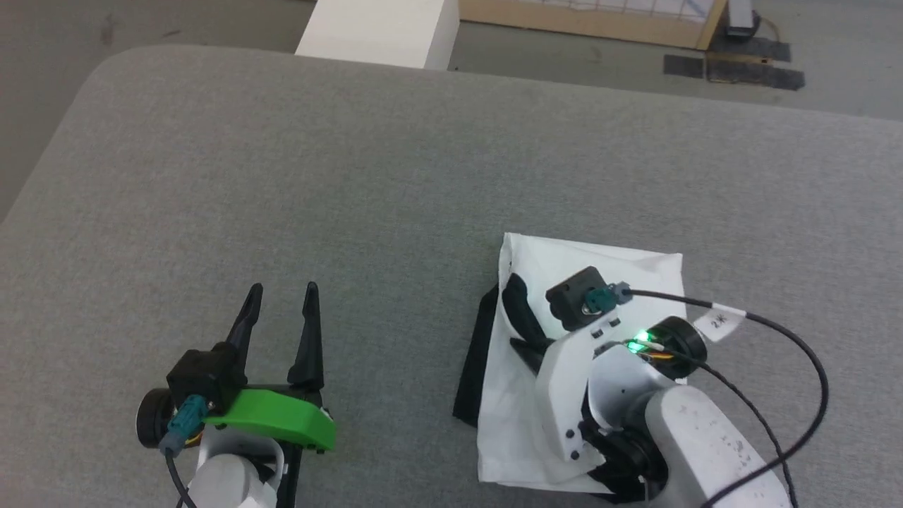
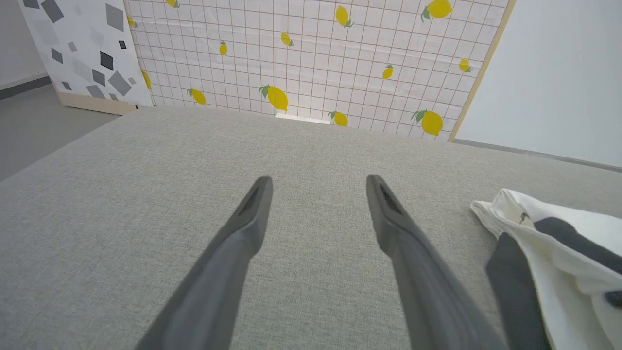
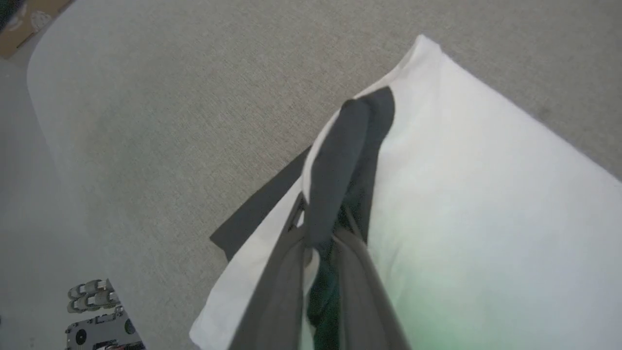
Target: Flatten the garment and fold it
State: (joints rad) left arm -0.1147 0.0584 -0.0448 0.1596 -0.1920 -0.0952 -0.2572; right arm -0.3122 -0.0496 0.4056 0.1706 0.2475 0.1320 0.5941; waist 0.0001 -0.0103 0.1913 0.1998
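garment (image 1: 607, 261): folded down to a compact white rectangle, lying on the grey counter (image 1: 353, 176) right of centre, toward the near edge. Looks late in the fold, tidy-up stage by my read. One black sleeve (image 3: 340, 160) runs over the top of the stack along its left side. Another black strip (image 1: 471, 360) pokes out from under the left edge.

right gripper (image 3: 318, 241): over the stack, jaws pressed together on the near end of that top sleeve (the pinch reads clearly in the right wrist view, less so from the head).

left gripper (image 1: 283, 288): over bare counter well left of the garment, jaws spread, nothing between them.

To do this step well:
- Lay the sleeve inside the white outline.
- Keep the pinch low so the layers beneath don't lift or slide.
- Open only once the cloth lies flat.
- Left could pin the near-left edge meanwhile.

Risk: a sideways drag skews the whole stack.
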